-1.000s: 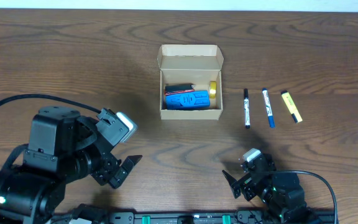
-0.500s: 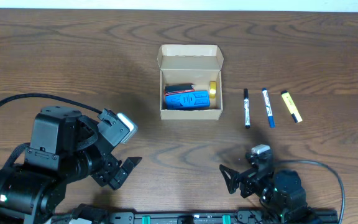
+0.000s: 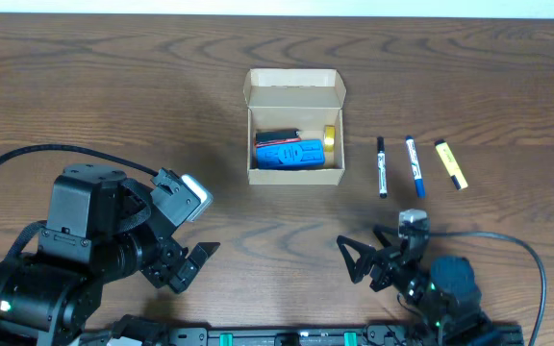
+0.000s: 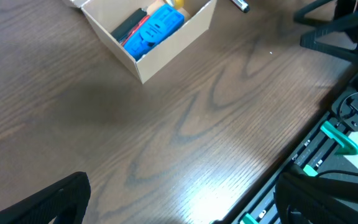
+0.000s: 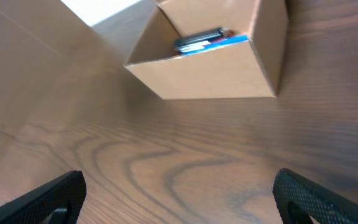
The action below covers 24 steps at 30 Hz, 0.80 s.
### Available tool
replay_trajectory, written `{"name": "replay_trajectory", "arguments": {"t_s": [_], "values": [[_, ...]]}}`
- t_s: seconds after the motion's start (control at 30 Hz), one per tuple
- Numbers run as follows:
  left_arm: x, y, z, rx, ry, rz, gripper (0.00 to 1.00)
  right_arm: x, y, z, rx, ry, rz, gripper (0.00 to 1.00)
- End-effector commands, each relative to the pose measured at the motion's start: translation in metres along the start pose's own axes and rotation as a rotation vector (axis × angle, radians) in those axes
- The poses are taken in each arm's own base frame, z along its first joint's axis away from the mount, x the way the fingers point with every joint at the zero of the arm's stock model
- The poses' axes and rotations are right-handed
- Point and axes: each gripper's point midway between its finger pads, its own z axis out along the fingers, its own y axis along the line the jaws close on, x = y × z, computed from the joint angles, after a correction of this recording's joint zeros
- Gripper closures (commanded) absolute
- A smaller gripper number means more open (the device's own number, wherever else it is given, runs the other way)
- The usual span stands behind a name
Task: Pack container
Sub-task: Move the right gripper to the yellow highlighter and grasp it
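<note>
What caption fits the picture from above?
Open cardboard box holding a blue item, with black pen, blue pen and yellow highlighter beside it; left gripper and right gripper open.

overhead: straight down, far | wrists: low, oblique, near | shared: container [image 3: 294,176]

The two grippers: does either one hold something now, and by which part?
Nothing is held. The left gripper and the right gripper are both open and empty, away from the container and the pens.
</note>
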Motion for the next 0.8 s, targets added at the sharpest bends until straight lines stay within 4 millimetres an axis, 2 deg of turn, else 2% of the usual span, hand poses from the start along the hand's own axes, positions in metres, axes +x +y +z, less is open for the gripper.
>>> {"name": "replay_trajectory", "arguments": {"t_s": [0.0, 0.13, 0.27, 0.57, 0.67, 0.77], "values": [[0.0, -0.004, 0.001, 0.021, -0.001, 0.012, 0.05, -0.03, 0.001, -0.005, 0.082, -0.008, -0.088, 0.01], [0.0, -0.004, 0.001, 0.021, -0.001, 0.012, 0.05, -0.062, -0.008, -0.002, 0.213, 0.04, -0.155, 0.01], [0.0, -0.004, 0.001, 0.022, -0.001, 0.012, 0.05, -0.101, -0.033, 0.002, 0.383, 0.087, -0.199, 0.01], [0.0, -0.004, 0.001, 0.021, -0.001, 0.012, 0.05, -0.168, -0.118, -0.004, 0.656, 0.21, -0.167, 0.01], [0.0, -0.004, 0.001, 0.022, -0.001, 0.012, 0.05, -0.18, -0.15, -0.014, 0.721, 0.227, -0.149, 0.01], [0.0, -0.004, 0.001, 0.021, -0.001, 0.012, 0.05, -0.181, -0.177, -0.023, 0.764, 0.254, -0.151, 0.01]]}}
